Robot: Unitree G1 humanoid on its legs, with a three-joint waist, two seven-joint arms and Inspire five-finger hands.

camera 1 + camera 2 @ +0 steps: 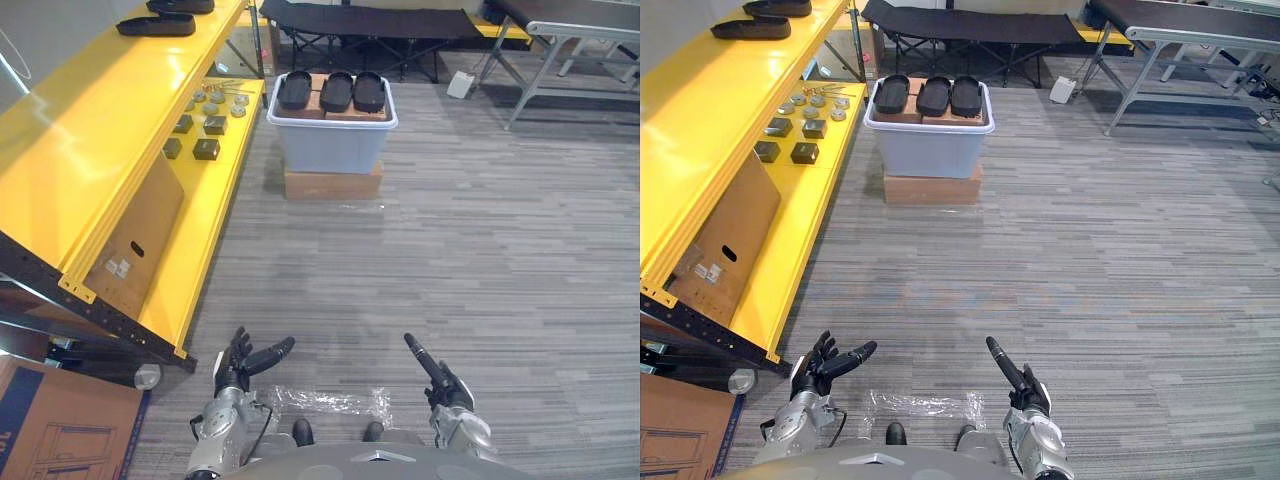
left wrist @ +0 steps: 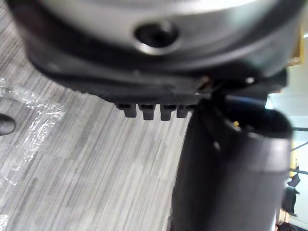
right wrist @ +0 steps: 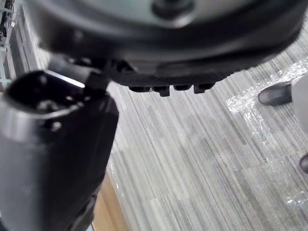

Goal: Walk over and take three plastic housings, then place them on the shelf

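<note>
The left hand (image 1: 240,362) and right hand (image 1: 441,381) hold nothing, fingers straight. Eye views show three plastic housings (image 1: 337,91) atop the grey bin (image 1: 330,150) near the yellow shelf (image 1: 120,110); wrist views show clear film (image 2: 36,118).

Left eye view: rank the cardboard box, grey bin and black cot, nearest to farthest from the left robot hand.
1. cardboard box, in the yellow shelf, left.
2. grey bin, middle, ahead.
3. black cot, far back.
</note>
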